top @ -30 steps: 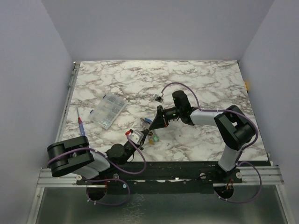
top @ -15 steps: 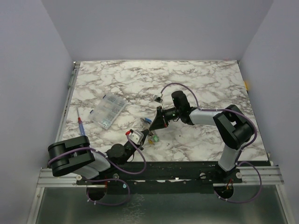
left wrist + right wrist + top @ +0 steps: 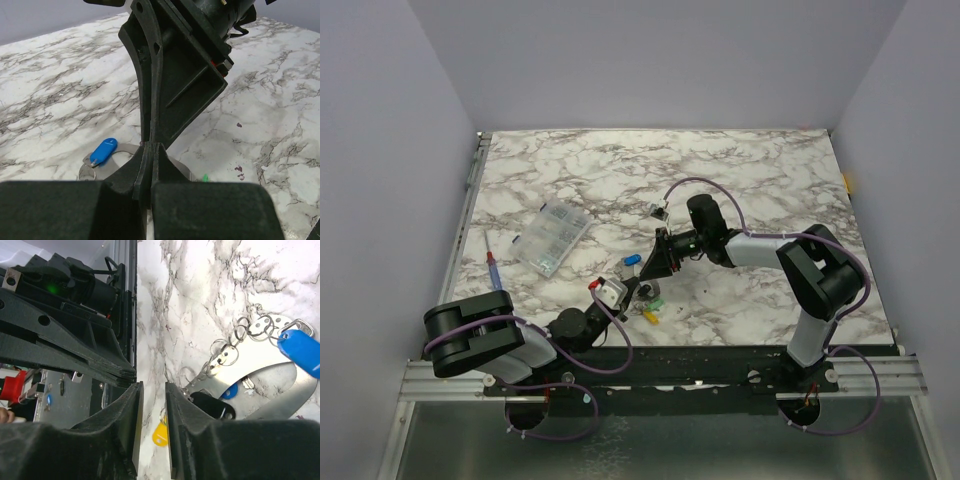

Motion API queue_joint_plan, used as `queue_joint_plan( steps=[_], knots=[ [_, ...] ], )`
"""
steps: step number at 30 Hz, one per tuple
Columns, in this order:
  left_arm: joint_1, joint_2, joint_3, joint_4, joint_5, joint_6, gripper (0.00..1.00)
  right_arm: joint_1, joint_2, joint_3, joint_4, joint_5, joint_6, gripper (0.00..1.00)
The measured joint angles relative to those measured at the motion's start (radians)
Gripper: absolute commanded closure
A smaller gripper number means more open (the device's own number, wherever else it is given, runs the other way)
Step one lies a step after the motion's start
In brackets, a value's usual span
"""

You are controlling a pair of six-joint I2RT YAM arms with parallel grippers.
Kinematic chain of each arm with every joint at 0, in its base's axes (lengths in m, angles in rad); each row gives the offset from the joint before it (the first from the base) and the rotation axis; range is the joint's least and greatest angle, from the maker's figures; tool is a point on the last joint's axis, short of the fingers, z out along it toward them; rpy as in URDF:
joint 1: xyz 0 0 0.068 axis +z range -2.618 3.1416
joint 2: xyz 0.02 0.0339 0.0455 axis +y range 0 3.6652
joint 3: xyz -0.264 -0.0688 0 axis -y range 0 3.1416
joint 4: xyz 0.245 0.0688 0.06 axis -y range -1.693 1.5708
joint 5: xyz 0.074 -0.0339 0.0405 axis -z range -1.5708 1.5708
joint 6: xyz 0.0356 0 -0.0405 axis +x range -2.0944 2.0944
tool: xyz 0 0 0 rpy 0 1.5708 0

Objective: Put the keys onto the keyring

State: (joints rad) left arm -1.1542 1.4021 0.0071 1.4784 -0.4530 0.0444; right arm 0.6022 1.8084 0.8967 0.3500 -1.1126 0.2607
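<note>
The keyring (image 3: 124,147) is a pale flat loop lying on the marble. It runs out on both sides of my left gripper (image 3: 150,146), whose jaws are shut above it. A blue key (image 3: 103,151) hangs on it at the left. In the right wrist view the keyring (image 3: 265,376) carries a blue key (image 3: 300,351), a black tag (image 3: 212,405) and a chain of small rings. My right gripper (image 3: 151,387) stands open, nothing between its fingers; a yellow key (image 3: 160,434) lies on the table below the gap. From above, green (image 3: 656,303) and yellow (image 3: 649,315) keys lie beside both grippers.
A clear compartment box (image 3: 552,238) sits on the left of the marble table, with a red and blue pen-like tool (image 3: 495,268) near its left edge. A small dark camera is mounted on the right arm. The two grippers almost touch tip to tip.
My right gripper has gone from shut to open. The yellow and green keys have dropped out and now lie a little lower right on the table. The left gripper has stayed put.
</note>
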Motion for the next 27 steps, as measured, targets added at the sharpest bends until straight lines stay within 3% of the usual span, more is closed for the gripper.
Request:
queue_joint_plan(
  steps=[3,15,21,27],
  knots=[
    [0.000,0.000,0.000,0.001,0.000,0.000,1.00,0.000,0.000,0.000,0.000,0.000,0.003,0.56],
    [0.000,-0.004,0.000,0.000,-0.003,-0.007,1.00,-0.004,-0.006,0.000,0.000,0.042,-0.004,0.45],
    [0.000,-0.056,0.000,-0.026,-0.013,-0.045,0.63,-0.004,-0.028,-0.003,-0.010,0.112,-0.023,0.41],
    [0.000,-0.236,0.000,-0.237,-0.023,-0.090,0.54,-0.006,-0.073,-0.026,-0.030,0.195,-0.031,0.39]
  ],
)
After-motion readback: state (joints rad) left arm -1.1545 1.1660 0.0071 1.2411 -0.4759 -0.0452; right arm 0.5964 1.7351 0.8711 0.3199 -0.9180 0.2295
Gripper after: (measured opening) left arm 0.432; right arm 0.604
